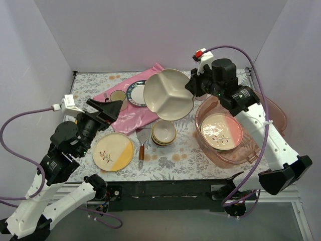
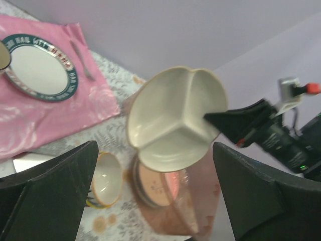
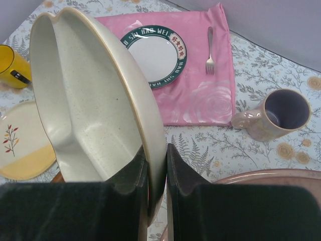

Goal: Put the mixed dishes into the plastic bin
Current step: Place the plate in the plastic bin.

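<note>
Clamping the cream divided plate (image 3: pixel 85 105) by its rim is the right gripper (image 3: pixel 156 153); left gripper (image 2: pixel 155 150) gapes.

Right gripper (image 2: pixel 214 117) clamps divided plate (image 2: pixel 170 120) rim, plate tilted.

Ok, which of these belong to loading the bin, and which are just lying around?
For the job: cream divided plate in the right fingers, translucent pink plastic bin, pink-and-cream plate inside it, cream-and-yellow plate, stacked small bowls, yellow mug, pinkish mug.
Lying about: pink mat, blue-rimmed white plate, fork, cream mug, wooden-handled spatula.
</note>
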Controlling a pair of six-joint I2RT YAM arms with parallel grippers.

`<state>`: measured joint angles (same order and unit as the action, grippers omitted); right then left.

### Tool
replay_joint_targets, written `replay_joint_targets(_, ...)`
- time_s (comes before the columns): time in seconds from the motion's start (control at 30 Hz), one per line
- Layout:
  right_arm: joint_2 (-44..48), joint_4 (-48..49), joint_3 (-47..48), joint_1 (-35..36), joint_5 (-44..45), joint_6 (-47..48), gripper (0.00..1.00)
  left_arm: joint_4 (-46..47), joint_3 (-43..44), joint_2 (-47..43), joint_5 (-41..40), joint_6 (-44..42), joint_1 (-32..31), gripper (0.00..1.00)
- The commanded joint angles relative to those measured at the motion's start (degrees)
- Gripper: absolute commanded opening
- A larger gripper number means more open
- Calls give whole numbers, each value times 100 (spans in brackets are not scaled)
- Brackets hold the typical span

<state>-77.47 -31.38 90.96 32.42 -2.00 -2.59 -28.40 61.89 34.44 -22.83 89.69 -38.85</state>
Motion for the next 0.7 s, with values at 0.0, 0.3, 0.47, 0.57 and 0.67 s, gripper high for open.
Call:
replay_joint_targets(0.0,566,1028,107,-701,-1266,-110,1,-763,-35,256,262,-979,-8,98)
replay_joint_targets(0.3,654,747,-464,-3564,-4087,650,1,-772,-686,766,498,-1682,-8,98)
replay_joint_targets(0.47,724,589,-913,-4867,-4748,1058,1,-903,-740,1371,596,-1325,0,98)
replay_joint_targets(0.57,830,650,-1167,-5272,-4792,1024,1,-991,-748,1522,473,-587,61,98)
replay_joint_targets(0.67,891,536,-1221,-5352,-4626,1146,1,-581,-906,1426,1042,65,341,98)
